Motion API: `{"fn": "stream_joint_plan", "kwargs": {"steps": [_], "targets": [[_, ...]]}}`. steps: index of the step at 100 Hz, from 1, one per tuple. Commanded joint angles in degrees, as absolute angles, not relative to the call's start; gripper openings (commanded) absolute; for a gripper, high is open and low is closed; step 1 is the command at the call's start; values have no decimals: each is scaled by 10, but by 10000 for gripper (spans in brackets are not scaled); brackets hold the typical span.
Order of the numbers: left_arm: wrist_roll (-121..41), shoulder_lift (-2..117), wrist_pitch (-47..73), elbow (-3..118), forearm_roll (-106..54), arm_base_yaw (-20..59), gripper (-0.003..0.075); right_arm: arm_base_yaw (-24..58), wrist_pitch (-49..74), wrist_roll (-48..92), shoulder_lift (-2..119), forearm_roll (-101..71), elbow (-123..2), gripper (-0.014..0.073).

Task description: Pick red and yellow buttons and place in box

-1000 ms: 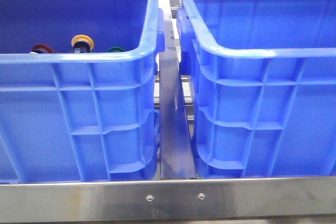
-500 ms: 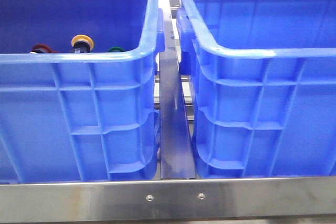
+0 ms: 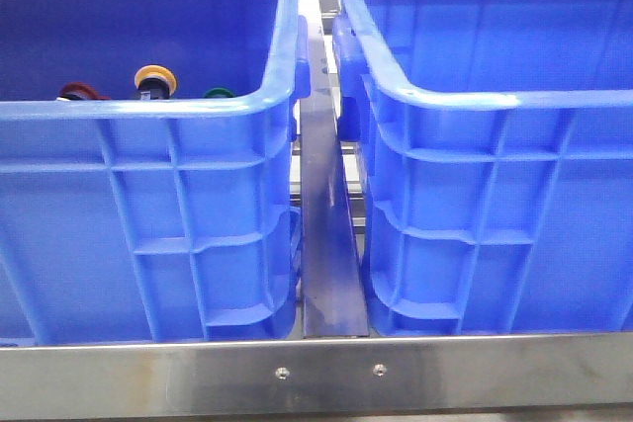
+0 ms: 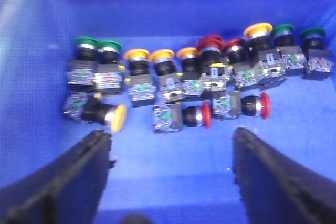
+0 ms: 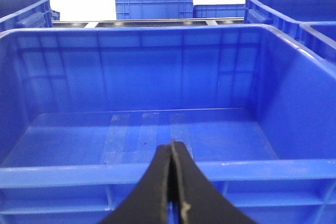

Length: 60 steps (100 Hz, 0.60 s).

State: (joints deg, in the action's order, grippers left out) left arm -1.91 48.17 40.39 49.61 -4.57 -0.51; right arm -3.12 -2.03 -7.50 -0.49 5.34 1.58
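**Left arm poised over the buttons, right arm waiting at the empty crate**

Steel racking with a riveted front rail carries two blue crates side by side in the front view. Red, yellow and green caps peek over the near wall of the left crate; the right crate, the box, shows ribbed plastic walls and a thick rolled rim. No arm shows here.

From the left wrist, the left end effector hangs released, jaws wide, above a crowded row of buttons. Closest between the jaws lies a toppled red button, long axis crosswise to the gap; a fallen yellow button lies near one finger. Caps look glossy and domed, bodies blocky.

From the right wrist, the right end effector is clenched on nothing, facing the box's bare, taped floor.
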Motion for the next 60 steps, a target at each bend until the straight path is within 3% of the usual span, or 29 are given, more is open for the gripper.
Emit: {"fn": "stream_joint_plan", "kwargs": {"steps": [1,28,60], "targets": [[-18,523,376,541,-65,12,505,-30,-63,-73,-18,57,19,-68],[-14,669,458,640,-55,89,503,-30,-63,-73,-18,57,19,-68],[33,846,549,785,-28,93,503,-30,-63,-73,-18,57,19,-68]]}}
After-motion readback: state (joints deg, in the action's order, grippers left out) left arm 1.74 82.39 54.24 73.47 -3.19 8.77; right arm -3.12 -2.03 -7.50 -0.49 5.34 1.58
